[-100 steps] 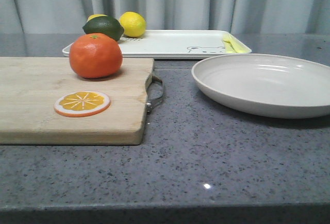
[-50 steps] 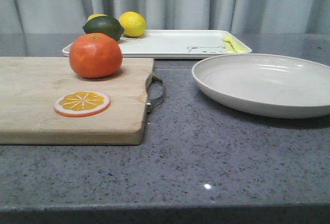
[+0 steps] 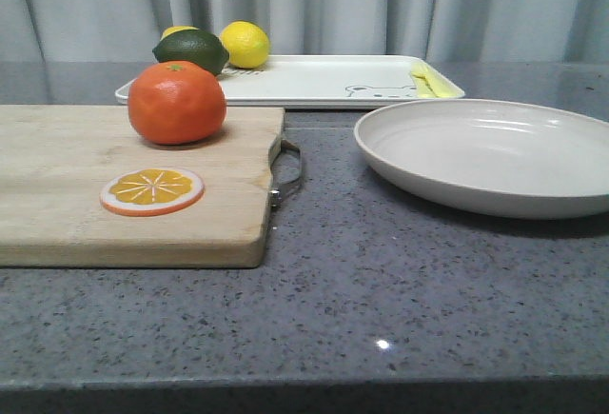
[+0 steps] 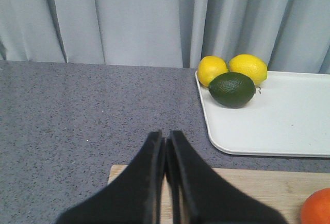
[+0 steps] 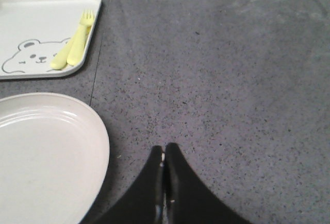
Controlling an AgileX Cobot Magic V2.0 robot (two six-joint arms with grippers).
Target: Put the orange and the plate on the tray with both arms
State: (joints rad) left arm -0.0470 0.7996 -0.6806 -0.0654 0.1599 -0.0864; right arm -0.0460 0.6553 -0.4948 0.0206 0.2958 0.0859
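The orange (image 3: pixel 177 102) stands on the far part of a wooden cutting board (image 3: pixel 57 195); only its edge (image 4: pixel 317 208) shows in the left wrist view. The off-white plate (image 3: pixel 490 155) lies on the counter to the right, and its rim (image 5: pixel 98 147) shows in the right wrist view. Behind both lies the white tray (image 3: pixel 314 81) with a bear drawing (image 5: pixel 31 56). My left gripper (image 4: pixel 165 136) is shut and empty over the board's far left corner. Beside the plate, over bare counter, my right gripper (image 5: pixel 164 149) is shut and empty. Neither gripper shows in the front view.
On the tray's left end sit a dark green lime (image 3: pixel 191 50) and two lemons (image 4: pixel 248 68) (image 4: pixel 212 69). A pale yellow fork (image 5: pixel 75 46) lies at the tray's right end. An orange slice disc (image 3: pixel 152 190) lies on the board. Grey curtains (image 3: pixel 304 5) hang behind the counter.
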